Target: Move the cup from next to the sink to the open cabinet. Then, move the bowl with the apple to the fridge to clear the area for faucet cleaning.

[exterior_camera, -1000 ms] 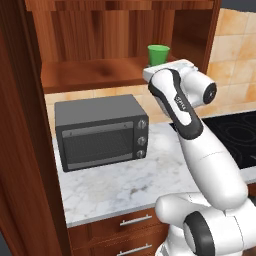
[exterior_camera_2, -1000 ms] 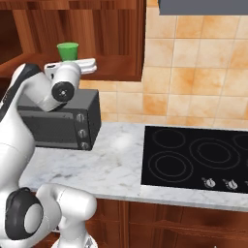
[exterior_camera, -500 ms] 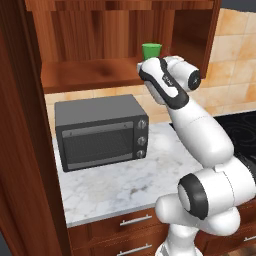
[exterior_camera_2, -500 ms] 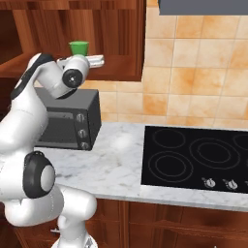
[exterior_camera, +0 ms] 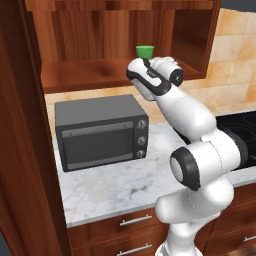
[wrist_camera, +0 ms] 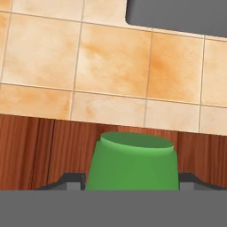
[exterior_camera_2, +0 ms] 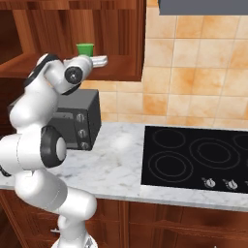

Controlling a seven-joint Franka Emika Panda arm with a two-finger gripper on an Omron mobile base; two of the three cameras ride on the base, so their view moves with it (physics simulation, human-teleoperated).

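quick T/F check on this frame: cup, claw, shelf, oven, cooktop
1. The small bright green tumbler sits between the claw fingers. True.
2. The tumbler lies on the white marble counter. False: it is up at the reddish-brown wooden open cabinet shelf level.
3. A dark grey countertop oven stands below that shelf. True.
4. A pot stands on the black cooktop. False: its burners are bare.
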